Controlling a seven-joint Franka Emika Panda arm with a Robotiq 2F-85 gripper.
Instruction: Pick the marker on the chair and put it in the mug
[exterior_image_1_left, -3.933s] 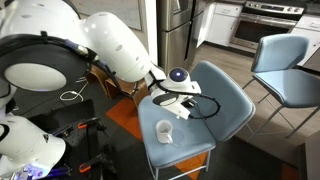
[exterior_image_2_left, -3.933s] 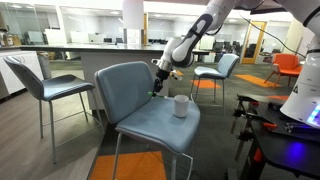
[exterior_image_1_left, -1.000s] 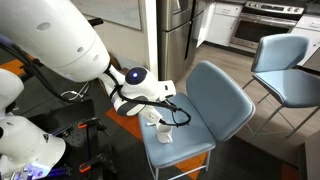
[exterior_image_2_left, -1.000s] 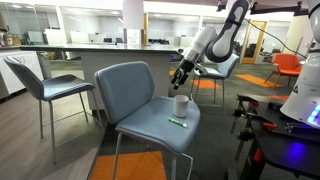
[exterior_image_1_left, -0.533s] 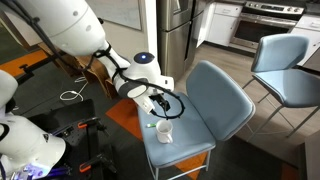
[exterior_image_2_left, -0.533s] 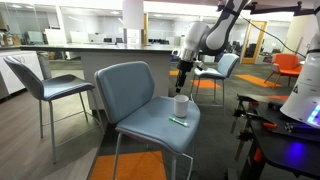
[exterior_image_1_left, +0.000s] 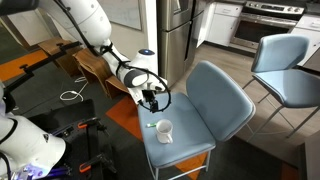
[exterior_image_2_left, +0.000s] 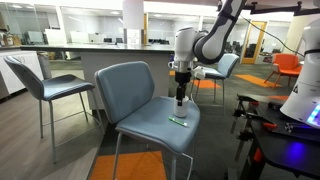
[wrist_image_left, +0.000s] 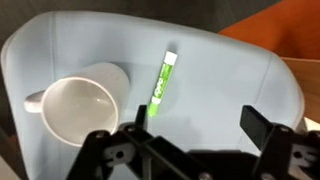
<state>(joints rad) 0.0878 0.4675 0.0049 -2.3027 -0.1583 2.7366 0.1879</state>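
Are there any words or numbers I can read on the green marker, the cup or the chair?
On the marker: white print along the green barrel, which reads "EXPO".
On the mug: no writing shows.
On the chair: no writing shows.
In the rooms behind, in both exterior views: nothing is large or sharp enough to read.

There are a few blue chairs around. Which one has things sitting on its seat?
The padded blue chair right under the gripper: a white mug and a green marker rest on its seat. The other blue chair shows nothing on it.
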